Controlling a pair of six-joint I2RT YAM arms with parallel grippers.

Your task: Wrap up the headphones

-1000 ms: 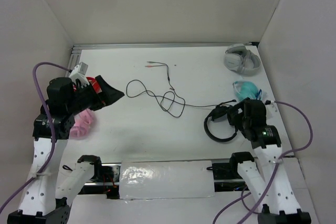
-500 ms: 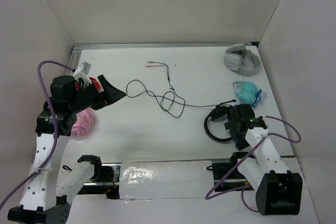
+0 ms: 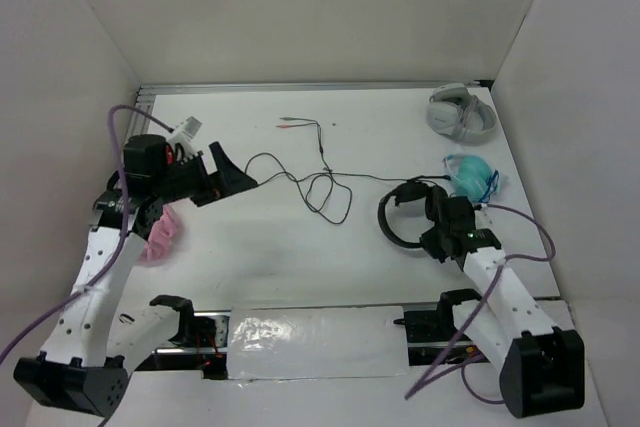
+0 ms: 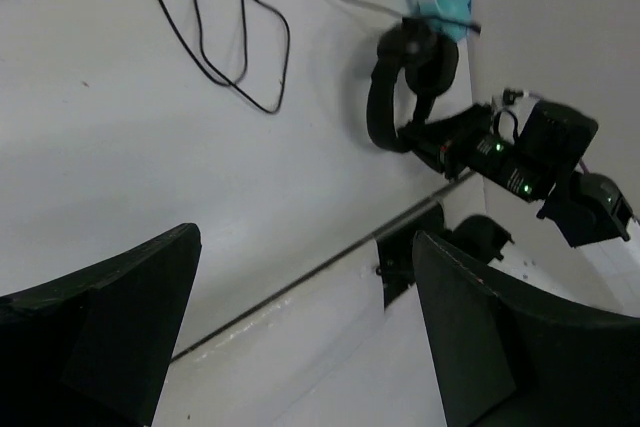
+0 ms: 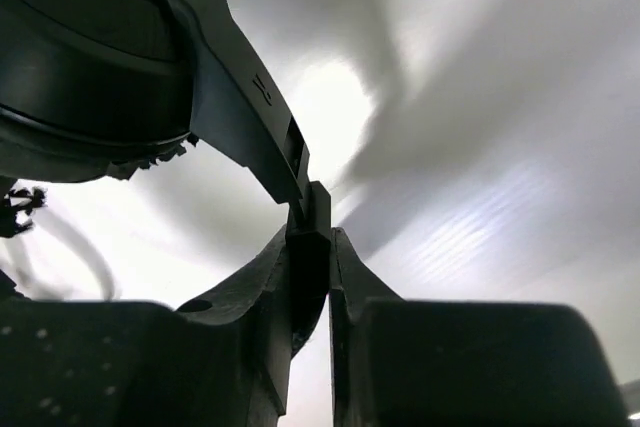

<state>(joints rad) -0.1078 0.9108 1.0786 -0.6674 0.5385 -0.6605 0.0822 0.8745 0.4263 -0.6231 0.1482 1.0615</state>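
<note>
Wrapping not yet begun: right gripper (image 3: pixel 440 234) pinches the headphones (image 3: pixel 384 219) by the headband, over on the right; cable (image 3: pixel 325 188) sprawls loose, and left gripper (image 3: pixel 232 169) hangs wide open beside it.

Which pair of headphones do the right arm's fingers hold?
The black headphones, pinched at the thin band between the right fingers. The teal pair and the grey-white pair lie untouched farther back.

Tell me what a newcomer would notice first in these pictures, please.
The right claw is shut on the thin band of the black headphones, on the table's right side. Their long cable lies in loose loops across the middle; the left claw hangs open at the left.
</note>
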